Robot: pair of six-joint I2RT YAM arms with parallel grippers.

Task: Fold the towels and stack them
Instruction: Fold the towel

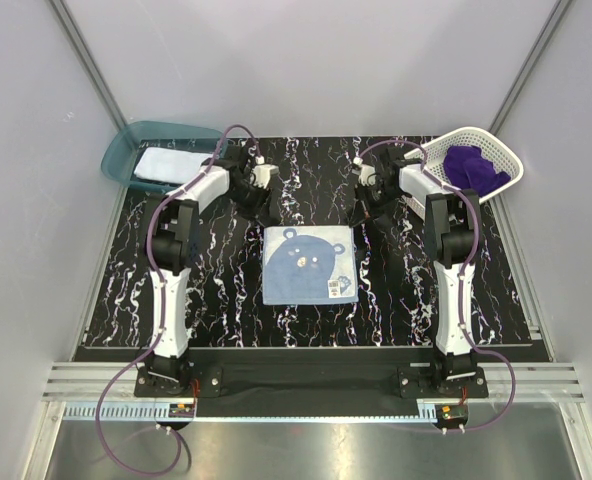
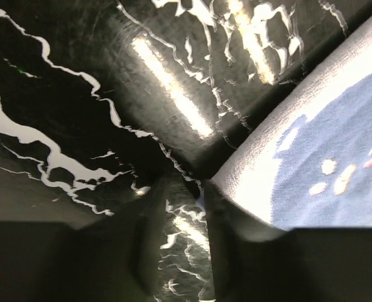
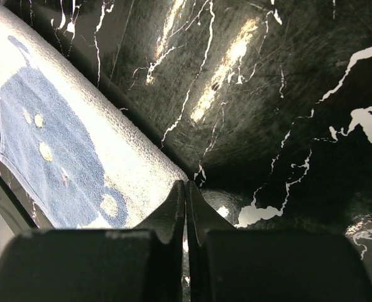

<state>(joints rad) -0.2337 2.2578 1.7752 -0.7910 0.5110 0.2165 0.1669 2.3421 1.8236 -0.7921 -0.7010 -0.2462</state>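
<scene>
Both arms reached forward and down: the left gripper (image 2: 185,189), jaws narrowly parted, sat at the far left corner of the blue bear towel (image 1: 309,265), and the right gripper (image 3: 186,189), fingers pressed together, at its far right corner. It lay flat on the table (image 1: 216,270); the white towel (image 1: 164,163) lay in the teal bin (image 1: 124,150), the purple towel (image 1: 473,165) in the mesh basket (image 1: 506,152).

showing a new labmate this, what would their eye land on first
The light blue bear-print towel lying flat mid-table, with the left tool and right tool down at its far corners. Next, the purple towel bunched in the white basket far right, and a white towel in the teal bin far left.
</scene>
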